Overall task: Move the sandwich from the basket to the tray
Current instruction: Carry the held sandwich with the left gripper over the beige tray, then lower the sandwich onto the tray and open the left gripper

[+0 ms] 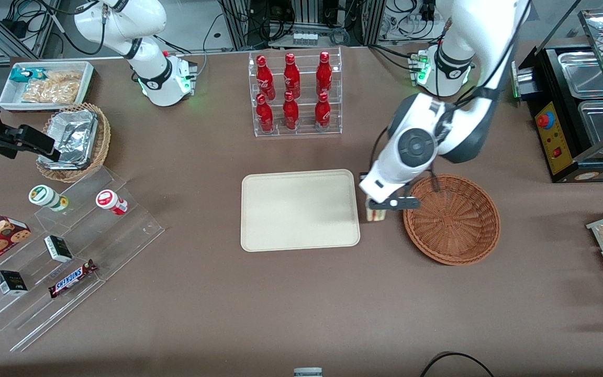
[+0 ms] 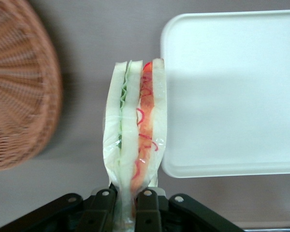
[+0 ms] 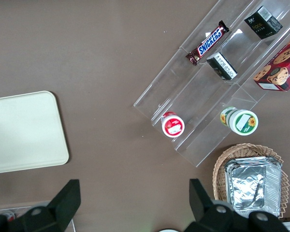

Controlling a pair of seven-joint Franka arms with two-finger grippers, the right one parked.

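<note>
My left gripper (image 1: 377, 208) (image 2: 126, 205) is shut on the sandwich (image 1: 376, 213) (image 2: 135, 121), a clear-wrapped wedge of pale bread with green and red-orange layers. It hangs above the bare table in the gap between the reddish-brown wicker basket (image 1: 453, 218) (image 2: 20, 92) and the cream tray (image 1: 300, 209) (image 2: 232, 92) (image 3: 24, 130). The sandwich sits just beside the tray's rim, roughly level with the middle of that side. Nothing lies in the basket or on the tray.
A clear rack of red bottles (image 1: 293, 93) stands farther from the front camera than the tray. Toward the parked arm's end are an acrylic step shelf with snacks (image 1: 66, 251), a tan basket with a foil container (image 1: 74, 141) and a white snack bin (image 1: 47, 84). A food warmer (image 1: 579, 104) stands at the working arm's end.
</note>
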